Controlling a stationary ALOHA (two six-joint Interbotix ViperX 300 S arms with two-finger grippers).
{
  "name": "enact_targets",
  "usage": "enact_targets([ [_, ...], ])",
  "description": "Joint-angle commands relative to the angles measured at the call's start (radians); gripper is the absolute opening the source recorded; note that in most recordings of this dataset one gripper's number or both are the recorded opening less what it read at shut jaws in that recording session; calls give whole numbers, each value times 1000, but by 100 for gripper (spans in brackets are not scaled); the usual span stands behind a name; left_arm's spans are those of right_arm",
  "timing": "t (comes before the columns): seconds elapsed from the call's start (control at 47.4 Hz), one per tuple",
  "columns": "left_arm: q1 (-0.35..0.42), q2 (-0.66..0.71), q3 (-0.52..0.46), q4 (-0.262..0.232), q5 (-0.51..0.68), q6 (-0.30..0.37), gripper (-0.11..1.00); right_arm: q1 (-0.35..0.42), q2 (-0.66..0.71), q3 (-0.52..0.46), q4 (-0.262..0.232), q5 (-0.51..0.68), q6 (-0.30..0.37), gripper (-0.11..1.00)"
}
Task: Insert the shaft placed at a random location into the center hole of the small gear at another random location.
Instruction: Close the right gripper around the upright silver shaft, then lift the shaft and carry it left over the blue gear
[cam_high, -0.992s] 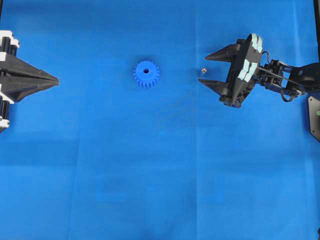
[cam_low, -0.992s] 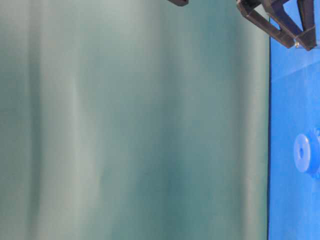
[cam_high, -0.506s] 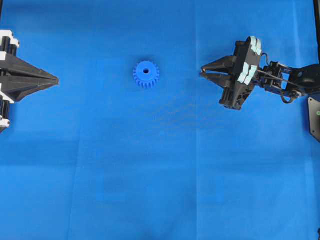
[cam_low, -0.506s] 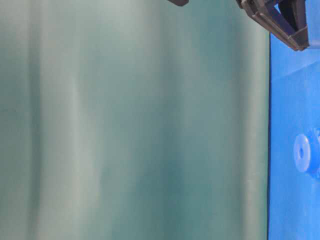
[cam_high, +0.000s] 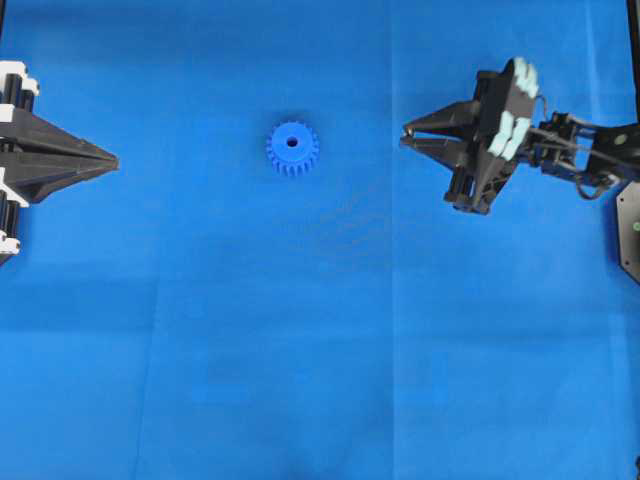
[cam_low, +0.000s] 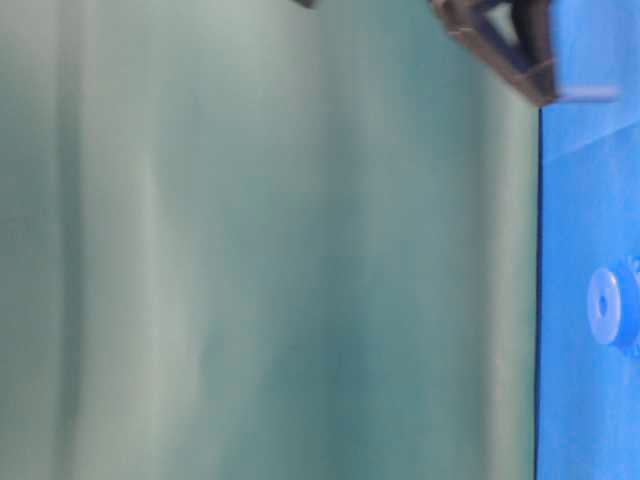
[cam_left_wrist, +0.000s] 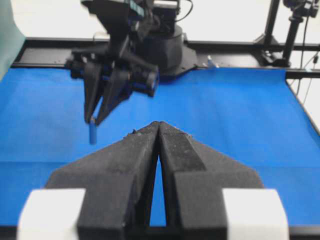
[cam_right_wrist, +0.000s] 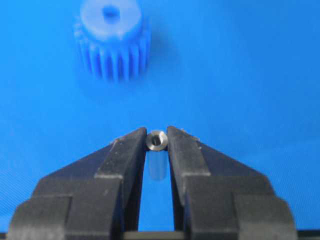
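From my seat at the far end, the left gripper (cam_high: 112, 160) sat at the left edge of the overhead view with its jaws pressed together on nothing, parked exactly where it had been a second before. Right of it the small gear (cam_high: 292, 149) lay flat on the cloth, its center hole (cam_high: 292, 141) facing up and unblocked.

The change was all on the right. A second earlier the right gripper (cam_high: 405, 135) had stood wide open around the shaft (cam_right_wrist: 157, 140) as it rested on the cloth; now the jaws were clamped on it — the wrist view showed the silvery pin pinched upright between the tips, its round end toward the camera. In the left wrist view the pin hung below those tips, clear of the surface, so I judged it lifted. That meant the pick was done and the carry to the gear was what remained, the two still well apart.

The blue cloth (cam_high: 320, 350) showed faint fold lines and nothing else on it. Behind it stood a green backdrop (cam_low: 250, 250) — and, in the left wrist view, a black frame (cam_left_wrist: 240, 46) along the far edge.
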Motion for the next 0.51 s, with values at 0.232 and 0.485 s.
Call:
enact_targets([
  [0.232, 2, 5, -9, 0, 0, -2, 0, -5, -129, -48, -2, 146, -21, 3],
  [0.485, 2, 6, -8, 2, 0, -2, 0, -5, -84, -91, -2, 147, -21, 3],
])
